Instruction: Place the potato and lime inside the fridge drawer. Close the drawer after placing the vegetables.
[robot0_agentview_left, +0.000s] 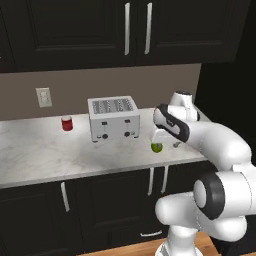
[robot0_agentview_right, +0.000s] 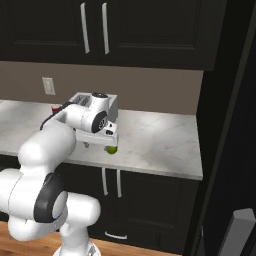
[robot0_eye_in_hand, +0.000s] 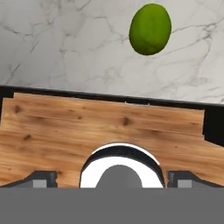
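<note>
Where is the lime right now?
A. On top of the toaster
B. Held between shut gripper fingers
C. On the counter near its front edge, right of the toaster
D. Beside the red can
C. The lime lies on the marble counter close to the front edge, to the right of the toaster; the open gripper hangs at it, not closed on it.
</note>
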